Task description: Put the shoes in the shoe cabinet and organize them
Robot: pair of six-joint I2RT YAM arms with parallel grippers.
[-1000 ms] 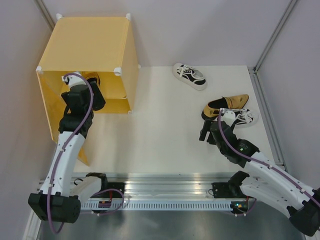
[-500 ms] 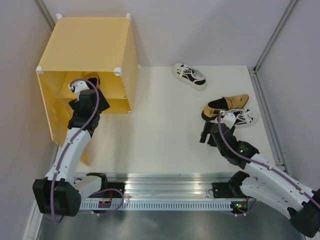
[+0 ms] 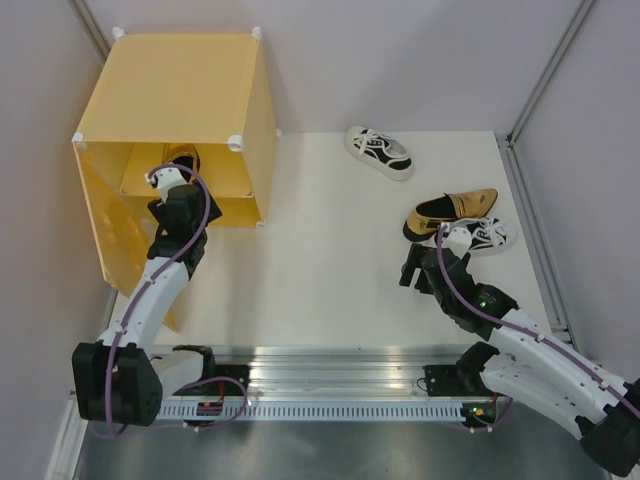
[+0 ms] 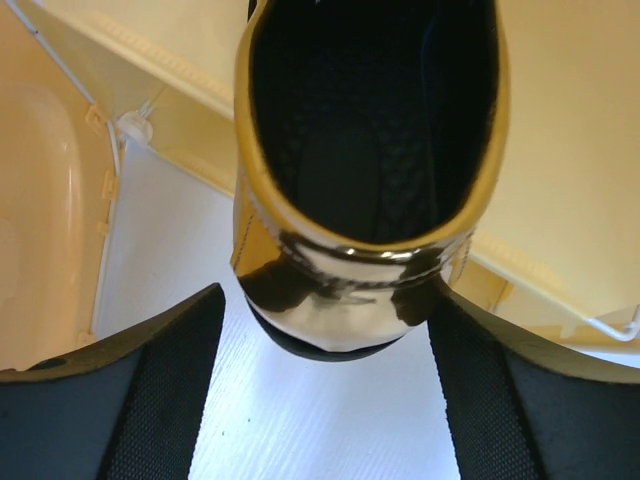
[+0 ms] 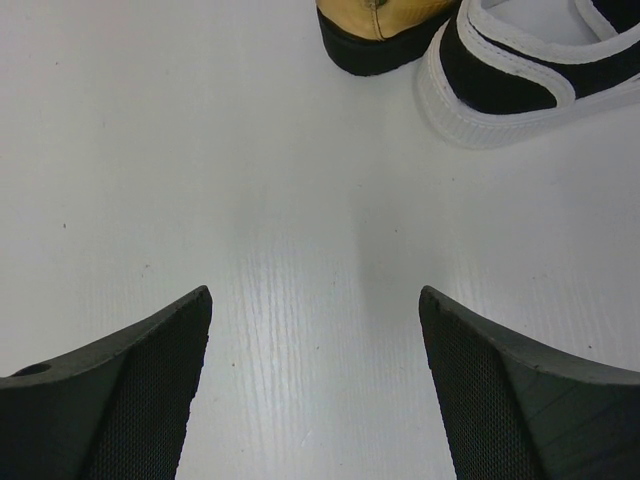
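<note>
My left jaws stand open around the heel of one gold loafer [image 4: 340, 285], which sits in the mouth of the cabinet [image 3: 180, 90], so I judge that placing about done. My right jaws hang open over the desk [image 3: 320, 260], near the other gold loafer [image 3: 455, 207] and a sneaker [image 3: 490, 235]; gripping that loafer's heel should come next.

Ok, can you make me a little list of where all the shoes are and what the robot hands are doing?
In cabinet: gold loafer
On table: second loafer, near sneaker, far sneaker
Left gripper: open, at gold loafer's heel
Right gripper: open, over bare table, by second loafer
Left to store: three shoes
</note>
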